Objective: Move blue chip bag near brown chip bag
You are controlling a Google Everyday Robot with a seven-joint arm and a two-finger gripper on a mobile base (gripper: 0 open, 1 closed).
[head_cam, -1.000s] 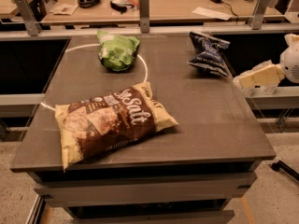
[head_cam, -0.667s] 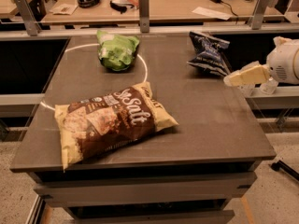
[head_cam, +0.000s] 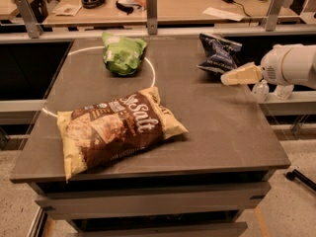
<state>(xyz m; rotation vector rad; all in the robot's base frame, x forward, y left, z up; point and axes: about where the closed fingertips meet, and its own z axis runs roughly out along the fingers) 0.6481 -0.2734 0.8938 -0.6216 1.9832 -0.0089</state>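
Observation:
The blue chip bag [head_cam: 217, 53] is a small dark navy foil bag lying at the table's far right. The brown chip bag [head_cam: 118, 130] is large, with white "Salt" lettering and pale yellow ends, and lies at the front left of the table. My gripper [head_cam: 228, 79] comes in from the right on a white arm. Its pale tip sits just in front of and to the right of the blue bag, close to its near edge. It holds nothing that I can see.
A small bright green bag [head_cam: 123, 55] lies at the far middle of the grey table [head_cam: 222, 127]. A railing with metal posts [head_cam: 151, 6] runs behind the table, with a cluttered desk beyond. The table's right edge is under my arm.
My gripper has moved left from the right edge of the view toward the blue chip bag. The bags have not moved.

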